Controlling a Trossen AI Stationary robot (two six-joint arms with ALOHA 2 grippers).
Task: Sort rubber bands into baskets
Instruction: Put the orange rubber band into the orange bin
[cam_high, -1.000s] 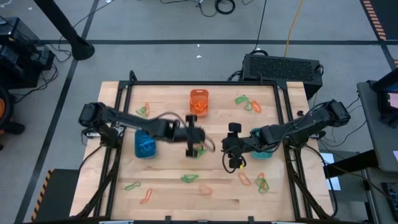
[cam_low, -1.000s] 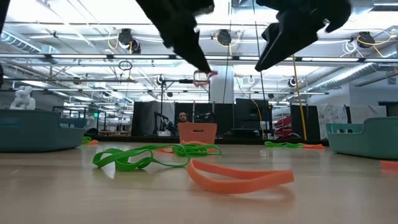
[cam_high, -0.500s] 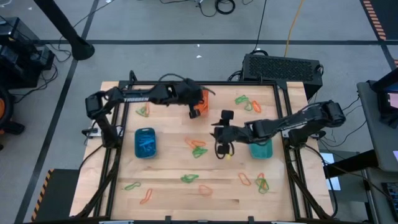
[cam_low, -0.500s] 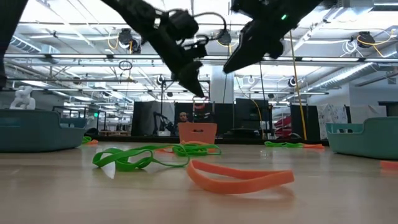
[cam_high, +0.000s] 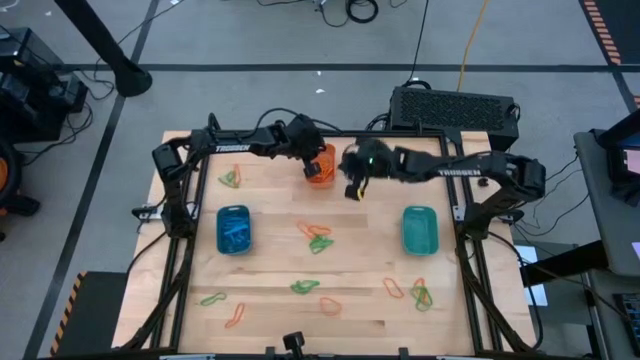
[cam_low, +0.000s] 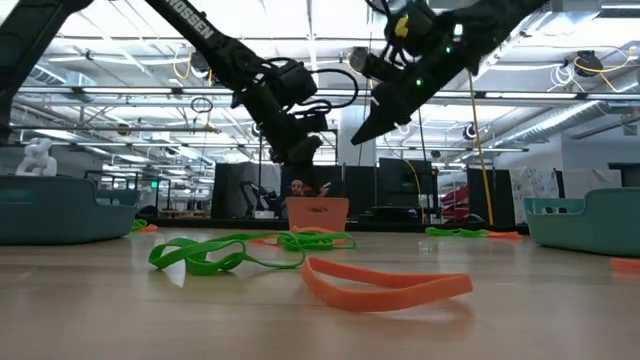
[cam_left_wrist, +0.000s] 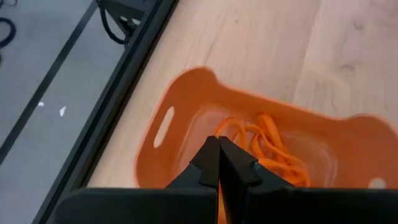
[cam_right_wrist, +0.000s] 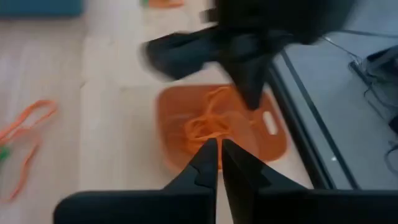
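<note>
— Where are the two arms over the table (cam_high: 270, 300)?

— Both meet at the far edge. The left gripper (cam_high: 312, 163) hangs right over the orange basket (cam_high: 321, 163), jaws pressed together on an orange band. The right gripper (cam_high: 352, 188) hovers just beside that basket, its jaws together too, and empty.

— And the rubber bands?

— A tangle of orange bands (cam_left_wrist: 273, 149) lies inside the orange basket. The blue basket (cam_high: 233, 229) sits at the left, the teal basket (cam_high: 419, 229) at the right. Loose green and orange bands (cam_high: 317, 237) lie between them mid-table, others scattered along the near edge (cam_high: 304, 286) and by the far corners.
</note>
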